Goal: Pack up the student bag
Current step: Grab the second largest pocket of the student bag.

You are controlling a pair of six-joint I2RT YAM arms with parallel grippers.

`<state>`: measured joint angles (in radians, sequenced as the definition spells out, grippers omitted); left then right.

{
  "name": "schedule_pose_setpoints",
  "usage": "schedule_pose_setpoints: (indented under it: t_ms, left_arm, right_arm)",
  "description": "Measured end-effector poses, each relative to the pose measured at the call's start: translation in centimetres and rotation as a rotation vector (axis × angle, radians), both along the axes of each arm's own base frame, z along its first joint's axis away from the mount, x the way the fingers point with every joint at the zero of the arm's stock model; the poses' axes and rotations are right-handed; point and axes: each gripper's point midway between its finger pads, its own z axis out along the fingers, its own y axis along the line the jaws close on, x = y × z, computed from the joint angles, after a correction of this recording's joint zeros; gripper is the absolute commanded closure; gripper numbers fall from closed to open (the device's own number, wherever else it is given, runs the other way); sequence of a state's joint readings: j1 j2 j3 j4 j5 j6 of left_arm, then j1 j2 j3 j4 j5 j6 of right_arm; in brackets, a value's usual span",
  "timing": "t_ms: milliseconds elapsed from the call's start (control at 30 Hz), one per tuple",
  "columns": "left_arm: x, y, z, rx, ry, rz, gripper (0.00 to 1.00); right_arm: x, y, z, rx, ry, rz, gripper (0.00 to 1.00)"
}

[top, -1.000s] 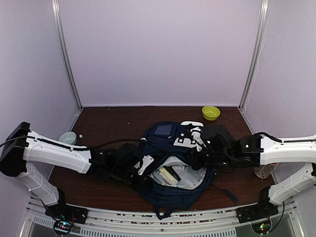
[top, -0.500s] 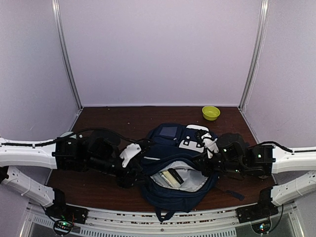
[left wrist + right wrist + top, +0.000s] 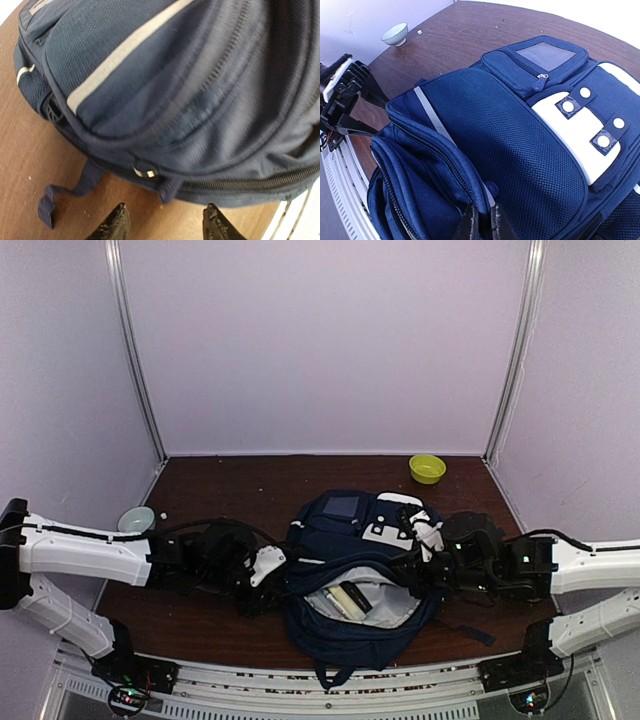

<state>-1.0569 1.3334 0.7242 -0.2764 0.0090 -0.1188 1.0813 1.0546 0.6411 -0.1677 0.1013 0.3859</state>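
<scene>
Student bag (image 3: pixel 330 530): lying at the middle of the table (image 3: pixel 230 480), mouth gaping toward the arms. Right gripper (image 3: pixel 481 221) is pinching the opening's rim, fingers pressed together. Left gripper (image 3: pixel 167 224) is hovering just beside the bag, fingers spread, gripping nothing.

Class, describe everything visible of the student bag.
The student bag is navy mesh-like fabric with white stripe trim and a white buckle patch. It lies on the brown table, main compartment unzipped, grey lining and some items showing. The right end effector pinches its opening's edge; the left end effector hangs open beside it.
</scene>
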Motion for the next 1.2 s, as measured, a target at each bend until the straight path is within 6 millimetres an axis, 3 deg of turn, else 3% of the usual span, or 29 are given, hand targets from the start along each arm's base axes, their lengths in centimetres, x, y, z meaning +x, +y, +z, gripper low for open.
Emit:
schedule_pose_setpoints:
  t_ms: [267, 533, 600, 1067, 1200]
  left_arm:
    - [1.5, -1.8, -0.6, -0.048, -0.028, -0.044, 0.61]
    - [0.8, -2.8, -1.4, -0.067, 0.005, -0.102, 0.88]
    - [0.6, -2.9, -1.4, -0.071, 0.01, -0.11, 1.0]
    - [0.0, -1.5, 0.5, -0.1, 0.003, -0.085, 1.0]
    - [0.1, -0.2, 0.1, -0.078, 0.003, -0.029, 1.0]
  right_arm:
    - [0.0, -0.4, 0.2, 0.016, -0.006, -0.008, 1.0]
    - [-0.1, -1.1, 0.3, 0.033, -0.016, -0.02, 1.0]
    - [0.0, -1.1, 0.4, 0.037, -0.016, -0.022, 1.0]
    - [-0.5, -0.7, 0.3, 0.051, 0.005, 0.007, 1.0]
    - [-1.2, 0.1, 0.2, 0.06, 0.038, 0.061, 0.83]
